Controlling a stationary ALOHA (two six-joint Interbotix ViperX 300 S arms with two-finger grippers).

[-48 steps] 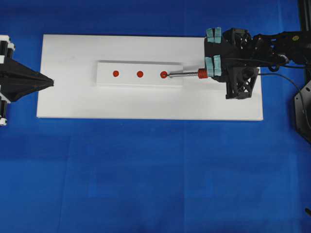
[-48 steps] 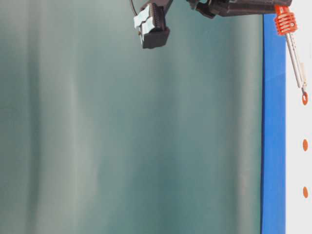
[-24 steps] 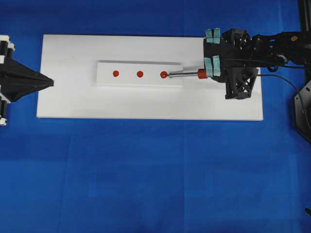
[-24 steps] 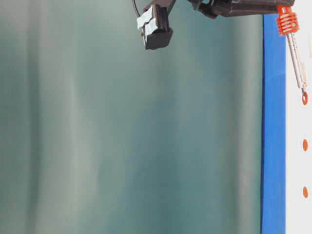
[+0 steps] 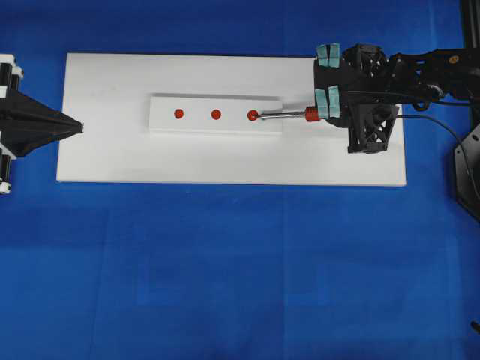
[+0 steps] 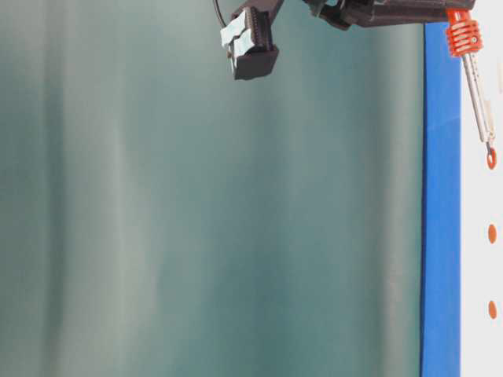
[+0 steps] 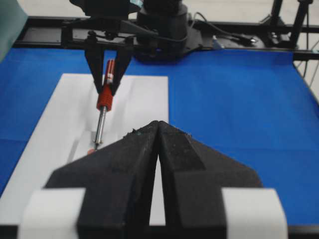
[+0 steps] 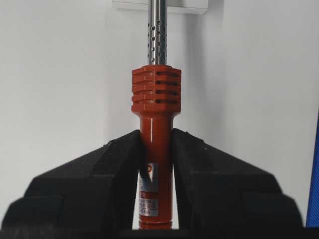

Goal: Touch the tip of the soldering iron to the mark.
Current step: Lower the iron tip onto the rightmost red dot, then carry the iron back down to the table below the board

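Observation:
The soldering iron (image 5: 289, 115) has an orange-red ribbed handle (image 8: 156, 94) and a silver shaft. My right gripper (image 5: 324, 114) is shut on the handle, also seen in the right wrist view (image 8: 156, 137). The iron points left over a white strip (image 5: 216, 124) with three red marks. The tip (image 5: 259, 117) sits at the right edge of the nearest mark (image 5: 253, 115). In the table-level view the tip (image 6: 490, 149) meets that mark (image 6: 491, 160). My left gripper (image 5: 79, 127) is shut and empty at the board's left edge, also seen in the left wrist view (image 7: 157, 124).
The strip lies on a white board (image 5: 225, 161) on a blue table cover (image 5: 240, 270). The iron's black cord (image 5: 442, 127) runs off to the right past the right arm. Two other marks (image 5: 216, 114) lie further left on the strip.
My right wrist has shifted slightly, with the iron still held. The tip stays at the nearest mark. The left arm has not moved.

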